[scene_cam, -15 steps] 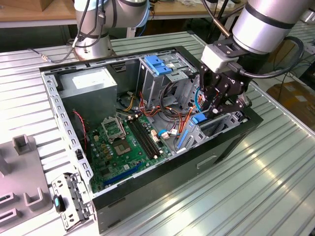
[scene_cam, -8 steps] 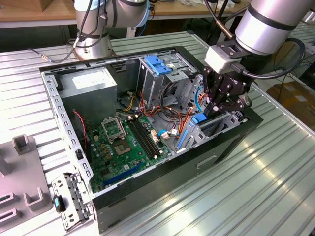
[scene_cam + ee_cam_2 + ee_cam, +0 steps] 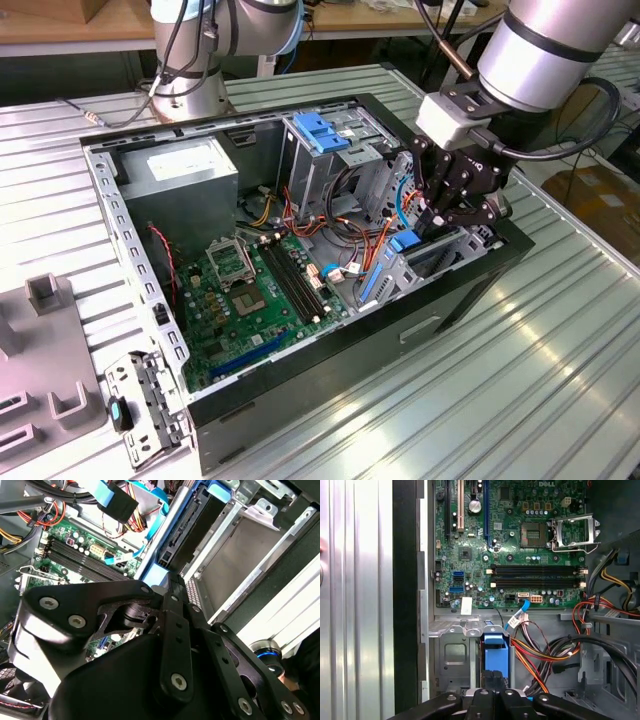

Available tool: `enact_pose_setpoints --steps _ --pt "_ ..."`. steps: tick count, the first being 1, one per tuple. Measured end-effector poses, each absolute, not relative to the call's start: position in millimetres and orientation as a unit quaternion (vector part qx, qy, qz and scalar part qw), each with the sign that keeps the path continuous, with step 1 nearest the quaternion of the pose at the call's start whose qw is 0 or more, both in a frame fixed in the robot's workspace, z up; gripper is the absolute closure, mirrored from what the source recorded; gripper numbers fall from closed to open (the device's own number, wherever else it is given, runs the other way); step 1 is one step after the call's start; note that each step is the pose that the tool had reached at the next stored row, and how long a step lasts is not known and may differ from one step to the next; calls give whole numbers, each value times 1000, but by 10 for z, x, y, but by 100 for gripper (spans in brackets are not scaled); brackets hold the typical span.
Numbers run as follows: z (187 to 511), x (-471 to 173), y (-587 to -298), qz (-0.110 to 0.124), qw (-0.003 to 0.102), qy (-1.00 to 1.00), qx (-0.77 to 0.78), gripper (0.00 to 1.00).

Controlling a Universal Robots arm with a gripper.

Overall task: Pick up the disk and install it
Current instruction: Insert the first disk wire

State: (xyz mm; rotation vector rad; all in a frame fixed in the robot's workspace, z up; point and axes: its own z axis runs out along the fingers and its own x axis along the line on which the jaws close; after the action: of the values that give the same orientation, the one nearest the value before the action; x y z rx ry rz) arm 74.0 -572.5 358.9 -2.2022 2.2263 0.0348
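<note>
In the exterior view, an open black desktop computer case (image 3: 470, 290) lies on a ribbed grey metal table (image 3: 520, 390). Inside it are a green motherboard (image 3: 250, 290) and a grey metal power supply box (image 3: 190, 180). The box carries a white label (image 3: 185, 160) whose print is too small to read. A large light-blue plastic latch (image 3: 322, 130) tops the tall metal cage. The silver arm's black gripper (image 3: 428, 222) reaches down at the case's end on the exterior view's right. There the disk (image 3: 405, 243), a flat black drive with bright blue rails, stands tilted in a metal drive bay (image 3: 440, 262).

In the second wrist view, the disk's black face and blue rail (image 3: 192, 525) run alongside the bay's folded grey sheet metal. One finger (image 3: 172, 630) reaches to the blue tab at the disk's end.

In the first wrist view, the jaws are drawn together just beside the disk's blue end tab (image 3: 495, 652), which sits inside the bay. A bundle of orange, red and yellow wires (image 3: 540, 655) passes just beside it. A small white sticker (image 3: 466, 606) sits on the motherboard's edge, with no legible writing.
</note>
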Motion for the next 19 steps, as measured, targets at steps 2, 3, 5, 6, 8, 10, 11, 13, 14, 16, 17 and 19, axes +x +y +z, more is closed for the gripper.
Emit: enact_pose_setpoints --steps 2,3,5,6,8,10,11,13,14,16,17,19 --pt "3589 741 -5725 11 5 711 -703 89" --pt "3589 742 -5725 11 5 711 -703 89" --pt "3588 792 -5725 11 5 703 -711 89" --pt "3587 803 -5725 11 5 695 -719 89" --pt "3585 813 -5725 11 4 682 -731 89" --pt "3583 823 -5725 11 4 671 -741 89" --pt "3581 832 -5725 12 4 662 -750 89" --pt "3579 842 -5725 12 4 650 -760 89" --pt "3575 855 -5725 12 4 630 -776 89" --pt "3602 874 -5726 13 2 616 -788 89" --pt "3634 876 -5725 15 1 614 -789 89" --pt "3702 875 -5726 17 -1 611 -791 89"
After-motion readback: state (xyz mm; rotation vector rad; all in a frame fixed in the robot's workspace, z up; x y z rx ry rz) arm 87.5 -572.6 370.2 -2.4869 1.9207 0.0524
